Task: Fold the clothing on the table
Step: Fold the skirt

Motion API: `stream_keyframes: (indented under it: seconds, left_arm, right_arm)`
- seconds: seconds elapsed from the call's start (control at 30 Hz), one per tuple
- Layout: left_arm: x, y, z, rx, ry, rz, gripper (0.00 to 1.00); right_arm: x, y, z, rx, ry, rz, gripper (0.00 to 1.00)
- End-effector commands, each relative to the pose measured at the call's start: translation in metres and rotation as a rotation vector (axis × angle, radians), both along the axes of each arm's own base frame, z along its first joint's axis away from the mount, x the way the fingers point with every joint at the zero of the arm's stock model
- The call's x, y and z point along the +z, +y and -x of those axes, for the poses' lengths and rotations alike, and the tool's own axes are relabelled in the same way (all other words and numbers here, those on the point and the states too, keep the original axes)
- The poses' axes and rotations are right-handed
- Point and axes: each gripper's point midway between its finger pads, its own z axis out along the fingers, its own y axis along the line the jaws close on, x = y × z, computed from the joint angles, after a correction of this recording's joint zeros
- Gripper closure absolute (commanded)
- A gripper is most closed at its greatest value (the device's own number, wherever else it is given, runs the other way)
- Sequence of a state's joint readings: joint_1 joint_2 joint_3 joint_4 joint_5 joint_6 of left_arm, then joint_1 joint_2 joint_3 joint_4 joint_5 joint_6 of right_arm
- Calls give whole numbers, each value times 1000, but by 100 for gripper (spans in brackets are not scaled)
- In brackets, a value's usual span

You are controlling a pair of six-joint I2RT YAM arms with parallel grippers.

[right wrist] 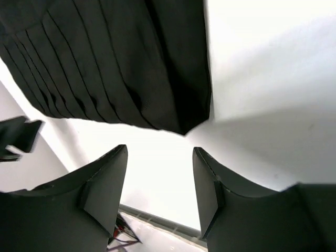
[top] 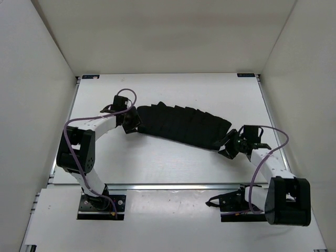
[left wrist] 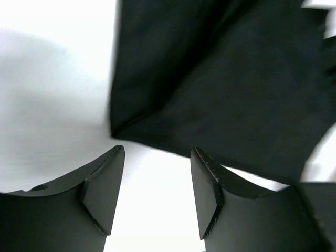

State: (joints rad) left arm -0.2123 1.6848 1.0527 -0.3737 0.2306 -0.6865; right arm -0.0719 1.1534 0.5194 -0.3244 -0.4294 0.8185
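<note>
Black pleated fabric, and plenty of it: the clothing [top: 181,125] lies flat on the white surface [top: 157,165] as a long, gently curved band between the two arms. At its left end, the left fingers [top: 129,123] stand apart with nothing between them, the garment's corner just ahead of their tips (the wrist view is a touch blurred, but the gap is plain). Across to the right end, the right fingers [top: 229,147] are apart too and empty, with a corner just beyond them. Nothing is held, so my read is that both arms are moving in to grip the ends. Next, each arm needs to nose forward, pinch its corner through every layer, then carry one end over the other without dragging the pleats.
</note>
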Motion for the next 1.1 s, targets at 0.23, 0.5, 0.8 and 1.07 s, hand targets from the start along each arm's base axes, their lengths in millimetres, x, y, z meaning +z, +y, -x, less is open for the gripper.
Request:
stream_keyframes:
  seconds: [0.23,0.5,0.8,1.07]
  left_arm:
    - [-43,-7,-3,23,18,-117,37]
    - [-47,-34,15,-38,-24,-98,100]
    - [-44,-55,105,-55,-32,28,100]
    - [-43,-77,104,-69,-41,68,100]
  right_arm:
    - [-24,4,-8,-221,-24,-77,48]
    - [-19,-25,-58,-192,-61,-14,96]
    - [-8,-98,-33,10,38,329,100]
    - [46,-49,-73,330,-58,565,100]
